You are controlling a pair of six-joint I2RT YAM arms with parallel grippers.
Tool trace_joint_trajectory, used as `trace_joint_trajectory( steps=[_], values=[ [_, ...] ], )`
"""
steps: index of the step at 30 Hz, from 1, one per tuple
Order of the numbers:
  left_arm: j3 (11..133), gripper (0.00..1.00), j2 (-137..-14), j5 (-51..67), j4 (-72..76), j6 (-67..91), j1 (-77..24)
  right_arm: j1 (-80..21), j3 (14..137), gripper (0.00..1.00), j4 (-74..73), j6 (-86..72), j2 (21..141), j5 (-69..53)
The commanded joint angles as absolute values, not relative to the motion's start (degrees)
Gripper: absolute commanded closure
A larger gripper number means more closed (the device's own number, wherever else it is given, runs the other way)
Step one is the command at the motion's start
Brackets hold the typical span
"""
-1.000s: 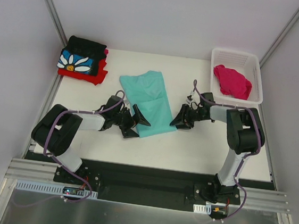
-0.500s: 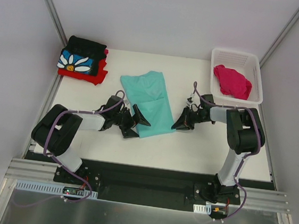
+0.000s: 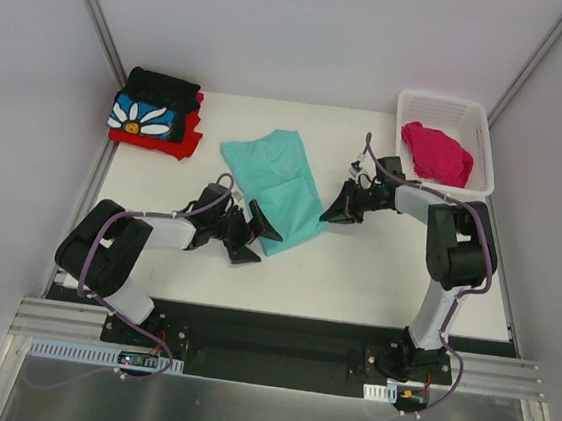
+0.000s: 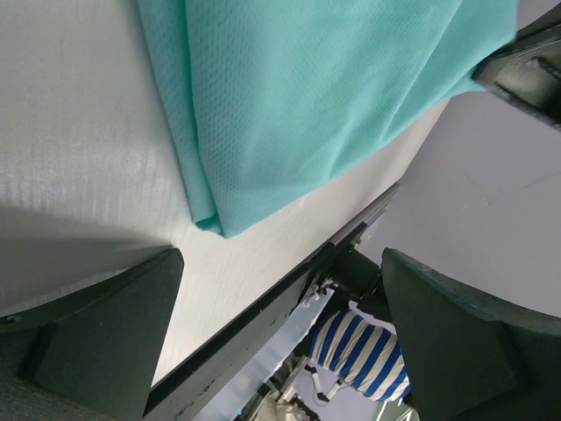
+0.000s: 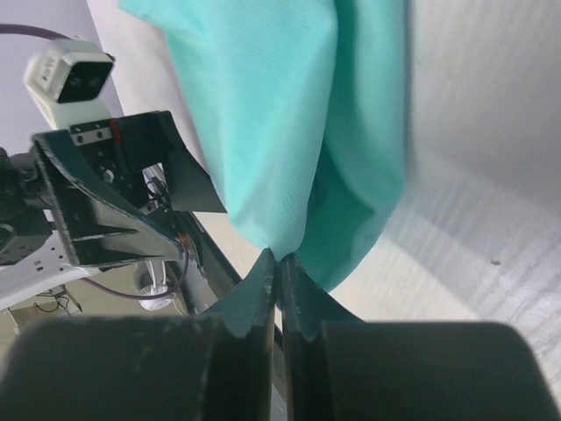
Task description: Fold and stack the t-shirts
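**Mint-teal t-shirt (image 3: 274, 182) pinched at its right edge for the next fold**

The shirt lies flat in the middle of the desk (image 3: 395, 273) as a long, slightly slanted panel. Its edges show doubled layers, so it looks already folded lengthwise.

The right tool (image 3: 333, 212) is clenched on the shirt's near right edge. In its wrist view the 2 fingers meet with the teal fold caught at their tips. That low, side-on grip suits lifting only this edge while the rest of the cloth stays on the desk.

The left tool (image 3: 256, 238) sits released, jaws spread wide, at the near left corner. In its wrist view the corner lies on the desk between the fingers, touched by neither. My reading is that it waits there to take the matching corner, so both near corners can travel together — 1 grip alone would skew the cloth.

2 shirts are stacked at the far left corner of the desk, well apart from the work: the black daisy t-shirt (image 3: 150, 114) on the red t-shirt (image 3: 167, 145). The magenta-pink t-shirt (image 3: 436, 152) lies crumpled in the basket (image 3: 443, 100) at far right, not yet folded — so the task seems about halfway.
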State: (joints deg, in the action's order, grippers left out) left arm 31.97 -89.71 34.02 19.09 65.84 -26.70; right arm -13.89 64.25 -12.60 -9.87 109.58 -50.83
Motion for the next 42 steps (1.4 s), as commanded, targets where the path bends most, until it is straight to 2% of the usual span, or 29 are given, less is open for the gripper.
trace_joint_trajectory(
  steps=[1, 6, 12, 17, 22, 27, 33, 34, 42],
  values=[
    [29.36, 0.01, -88.77, 31.55, 14.5, 64.86, -27.6, -14.33, 68.9, 0.96, -16.08, -10.02, 107.93, -51.24],
    [27.25, 0.01, -87.02, 28.92, 14.59, 65.82, -27.77, -14.68, 69.17, 0.96, -16.26, -10.46, 108.02, -50.98],
    [22.59, 0.01, -82.54, 20.58, 18.62, 72.14, -29.96, -15.03, 65.74, 0.96, -13.45, -11.43, 107.84, -51.06],
    [19.95, 0.01, -82.44, 17.4, 29.87, 75.76, -32.17, -15.29, 65.21, 0.96, -13.27, -11.42, 107.67, -50.98],
    [18.72, 0.02, -90.16, 17.93, 44.01, 82.17, -32.87, -15.38, 65.74, 0.96, -13.36, -11.78, 107.23, -51.15],
    [14.68, 0.09, -96.76, 11.79, 58.34, 89.72, -35.68, -15.47, 65.66, 0.96, -13.36, -11.78, 106.61, -51.33],
    [12.66, 0.06, -95.11, 6.77, 56.96, 90.79, -37.79, -15.56, 65.57, 0.96, -13.54, -11.51, 105.91, -51.42],
    [12.74, 0.01, -94.58, 6.33, 55.13, 90.53, -37.79, -15.47, 65.57, 0.96, -13.54, -11.6, 106.0, -51.33],
    [13.79, 0.01, -82.65, 2.82, 36.68, 86.85, -37.88, -15.56, 65.65, 0.96, -13.27, -11.78, 105.65, -51.33]
  ],
)
